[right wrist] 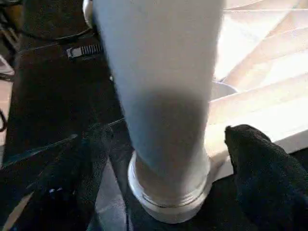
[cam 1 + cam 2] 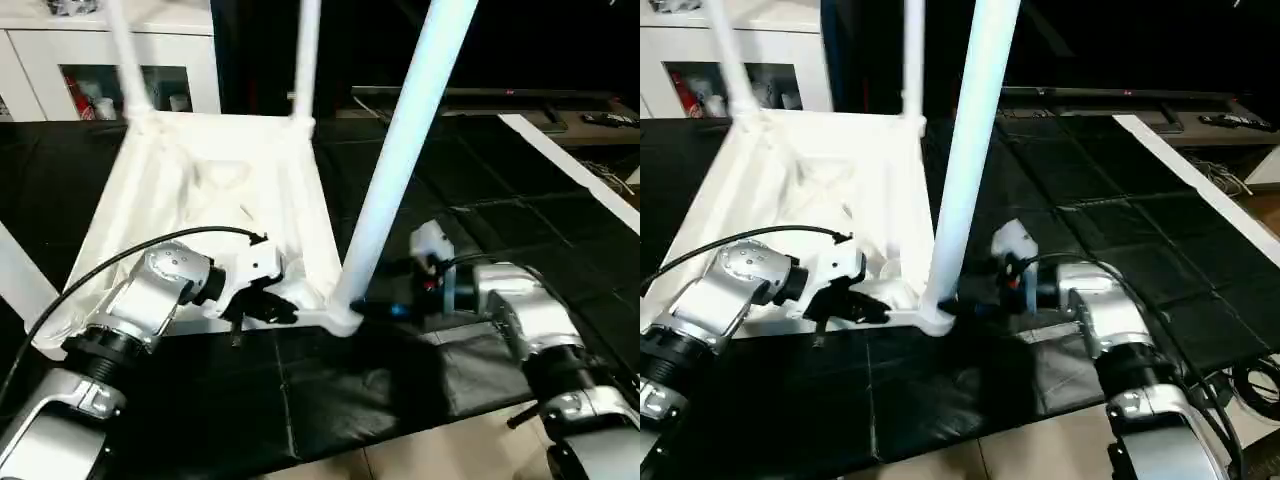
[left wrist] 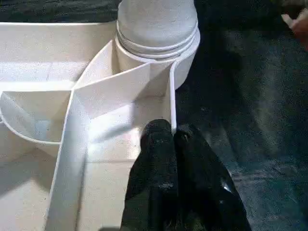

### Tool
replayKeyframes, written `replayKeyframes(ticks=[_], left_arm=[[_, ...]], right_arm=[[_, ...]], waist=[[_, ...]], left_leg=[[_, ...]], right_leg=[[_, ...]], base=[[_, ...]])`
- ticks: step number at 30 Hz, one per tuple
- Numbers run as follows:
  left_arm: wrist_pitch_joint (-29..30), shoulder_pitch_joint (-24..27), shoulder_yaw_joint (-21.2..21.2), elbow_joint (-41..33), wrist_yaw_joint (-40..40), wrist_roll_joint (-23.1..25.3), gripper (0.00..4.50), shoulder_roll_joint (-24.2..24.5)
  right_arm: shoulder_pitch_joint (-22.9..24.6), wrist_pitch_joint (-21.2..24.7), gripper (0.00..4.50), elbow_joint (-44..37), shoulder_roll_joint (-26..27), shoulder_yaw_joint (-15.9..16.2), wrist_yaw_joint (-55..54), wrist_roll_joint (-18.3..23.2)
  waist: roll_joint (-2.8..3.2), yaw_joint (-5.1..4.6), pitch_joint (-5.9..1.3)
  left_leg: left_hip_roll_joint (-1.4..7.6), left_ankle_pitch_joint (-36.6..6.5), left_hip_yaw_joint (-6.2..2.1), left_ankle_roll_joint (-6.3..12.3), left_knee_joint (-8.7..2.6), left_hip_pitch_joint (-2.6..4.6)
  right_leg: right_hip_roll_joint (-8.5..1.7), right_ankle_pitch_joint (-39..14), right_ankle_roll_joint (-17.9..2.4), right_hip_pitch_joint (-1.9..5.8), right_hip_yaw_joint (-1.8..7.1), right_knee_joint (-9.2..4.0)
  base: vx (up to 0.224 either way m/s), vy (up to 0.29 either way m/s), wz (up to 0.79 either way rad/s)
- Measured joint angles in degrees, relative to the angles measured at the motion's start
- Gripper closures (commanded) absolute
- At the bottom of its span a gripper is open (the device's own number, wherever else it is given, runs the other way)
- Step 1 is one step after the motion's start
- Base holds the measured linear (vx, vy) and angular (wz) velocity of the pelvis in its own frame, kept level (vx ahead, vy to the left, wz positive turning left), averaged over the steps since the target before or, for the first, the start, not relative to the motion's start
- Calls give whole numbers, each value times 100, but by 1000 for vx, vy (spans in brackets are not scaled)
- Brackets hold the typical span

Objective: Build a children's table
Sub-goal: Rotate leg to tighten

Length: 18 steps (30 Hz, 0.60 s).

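The children's table lies upside down on the black mat, its white ribbed top [image 2: 210, 190] facing up. Two legs [image 2: 305, 60] [image 2: 125, 55] stand in the far corners. A third leg [image 2: 400, 160] stands in the near right corner socket [image 2: 345, 320]. My left gripper [image 3: 172, 139] is shut on the top's thin rim wall just beside that socket. My right gripper [image 1: 171, 159] is open around the base of the near right leg [image 1: 163, 96], one black finger [image 1: 260, 163] on each side with gaps showing.
A white cabinet with glass doors [image 2: 110, 60] stands at the back left. A long white strip [image 2: 570, 160] runs along the mat's right side, and a low dark bench [image 2: 480, 100] lies behind. The mat [image 2: 350, 380] ends at a pale floor [image 2: 430, 460] in front.
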Motion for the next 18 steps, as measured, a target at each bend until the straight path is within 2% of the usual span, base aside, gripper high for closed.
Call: replayKeyframes(ticks=[9,18], left_arm=[[-50,-5,-62,-17,-214,-25,450,46],[-59,-8,-64,-17,-247,-24,450,79]], right_arm=[[-205,-87,157,382,109,7,400,38],[-307,-118,236,651,189,15,634,96]], waist=[[1,48,0],[2,39,1]], left_leg=[[4,0,3,-1,4,0],[6,0,2,-1,6,2]], right_leg=[[0,1,-1,0,-1,6],[1,2,-3,0,-1,10]], base=[[0,0,0],[0,0,0]])
